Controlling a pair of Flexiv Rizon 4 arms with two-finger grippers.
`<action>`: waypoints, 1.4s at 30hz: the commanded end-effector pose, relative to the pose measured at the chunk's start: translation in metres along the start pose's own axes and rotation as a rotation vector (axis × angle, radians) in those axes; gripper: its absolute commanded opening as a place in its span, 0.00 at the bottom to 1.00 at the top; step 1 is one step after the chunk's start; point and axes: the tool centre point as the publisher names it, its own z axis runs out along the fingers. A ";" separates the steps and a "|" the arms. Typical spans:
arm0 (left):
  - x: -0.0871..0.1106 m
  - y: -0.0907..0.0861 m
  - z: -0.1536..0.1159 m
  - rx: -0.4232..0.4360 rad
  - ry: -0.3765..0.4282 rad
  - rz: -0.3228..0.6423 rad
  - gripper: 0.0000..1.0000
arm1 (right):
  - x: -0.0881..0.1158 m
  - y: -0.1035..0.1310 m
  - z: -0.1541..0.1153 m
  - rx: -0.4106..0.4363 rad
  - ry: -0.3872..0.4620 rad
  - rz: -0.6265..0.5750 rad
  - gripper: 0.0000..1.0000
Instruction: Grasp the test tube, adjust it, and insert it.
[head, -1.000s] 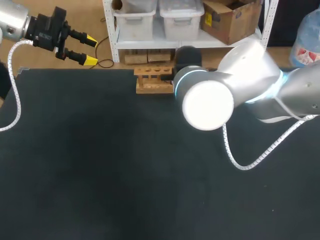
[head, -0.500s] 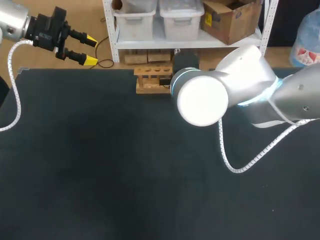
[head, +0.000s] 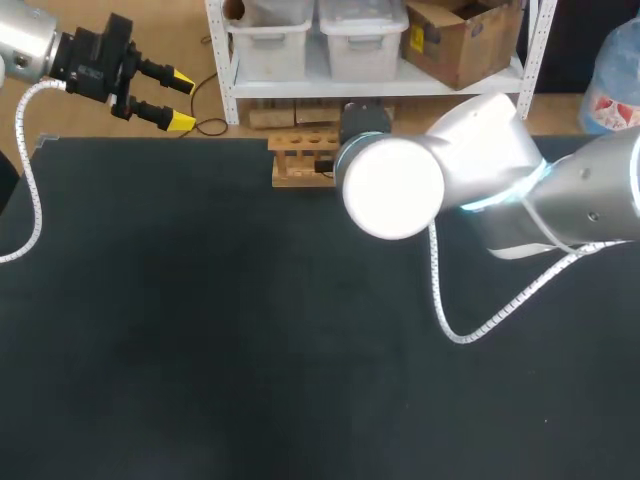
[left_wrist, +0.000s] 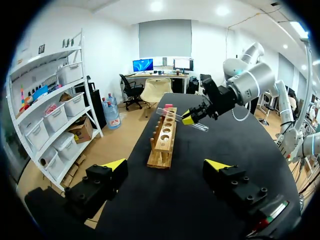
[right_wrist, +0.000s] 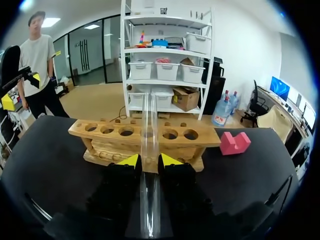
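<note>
A clear glass test tube (right_wrist: 149, 125) lies lengthwise between the yellow tips of my right gripper (right_wrist: 149, 161), which is shut on it. Its far end points at the wooden rack (right_wrist: 110, 131), over the middle holes. The left wrist view shows that gripper (left_wrist: 192, 117) holding the tube (left_wrist: 170, 113) tilted, its far end raised over the rack (left_wrist: 165, 137). In the head view my right arm's wrist (head: 395, 185) hides its gripper beside the rack (head: 300, 160). My left gripper (head: 182, 100) hangs open and empty off the table's far left corner, its tips (left_wrist: 166, 167) wide apart.
A pink block (right_wrist: 235, 142) lies on the black table beside the rack's end, seen also beyond the rack as a pink block (left_wrist: 168, 106). A white coiled cable (head: 470, 320) hangs under my right arm over the table.
My right arm's wrist has shifted left and slightly toward the rack, carrying the tube. The left arm has not moved.
</note>
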 end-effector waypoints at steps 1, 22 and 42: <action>0.000 -0.003 0.000 -0.007 -0.001 0.002 1.00 | 0.000 -0.001 0.002 0.001 0.011 -0.001 0.00; 0.000 -0.003 0.000 -0.007 -0.001 0.002 1.00 | 0.006 -0.004 0.006 -0.049 0.151 -0.032 0.00; 0.000 -0.003 0.000 -0.007 -0.001 0.002 1.00 | 0.009 -0.004 0.008 -0.055 0.212 -0.051 0.00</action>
